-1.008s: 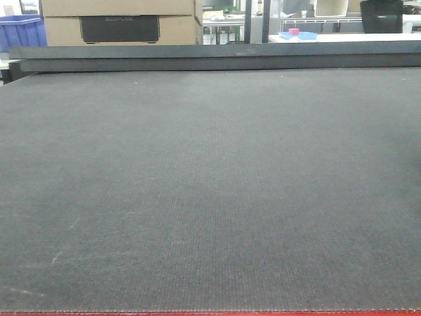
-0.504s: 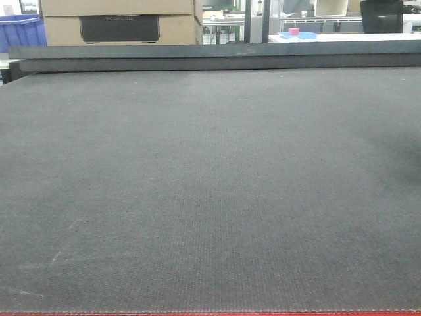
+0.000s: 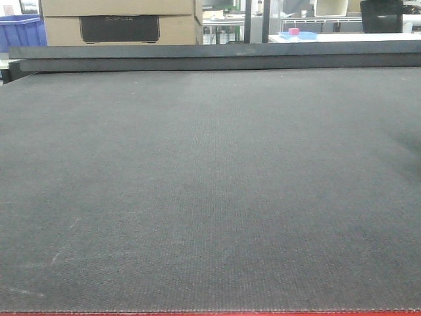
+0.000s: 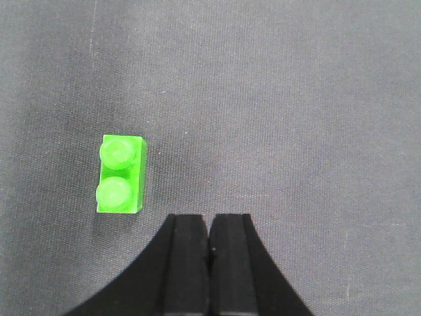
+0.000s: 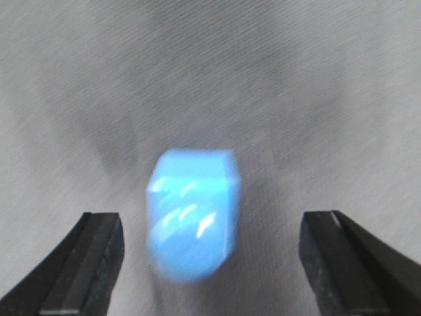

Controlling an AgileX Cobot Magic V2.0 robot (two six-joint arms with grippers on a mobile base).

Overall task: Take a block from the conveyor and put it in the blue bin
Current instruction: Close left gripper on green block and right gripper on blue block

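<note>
In the right wrist view a light blue block point(image 5: 193, 220) lies on the grey conveyor belt, blurred, between my right gripper's point(image 5: 210, 253) wide-open fingers point(image 5: 89, 253), slightly left of centre and touching neither. In the left wrist view a green two-stud block point(image 4: 120, 174) lies on the belt ahead and to the left of my left gripper point(image 4: 210, 227), whose jaws are pressed together and empty. In the front view only the bare belt point(image 3: 210, 184) shows; neither arm nor either block is in it. A blue bin point(image 3: 21, 29) stands far back at the left.
The belt's dark far rail point(image 3: 210, 56) runs across the back. Behind it are cardboard boxes point(image 3: 118, 20) and a table with a small blue tray and pink object point(image 3: 295, 32). A red edge point(image 3: 210, 314) marks the belt's near side.
The front view shows almost no change; a faint shadow at the right edge of the belt has shifted slightly. No arm has entered that view.
</note>
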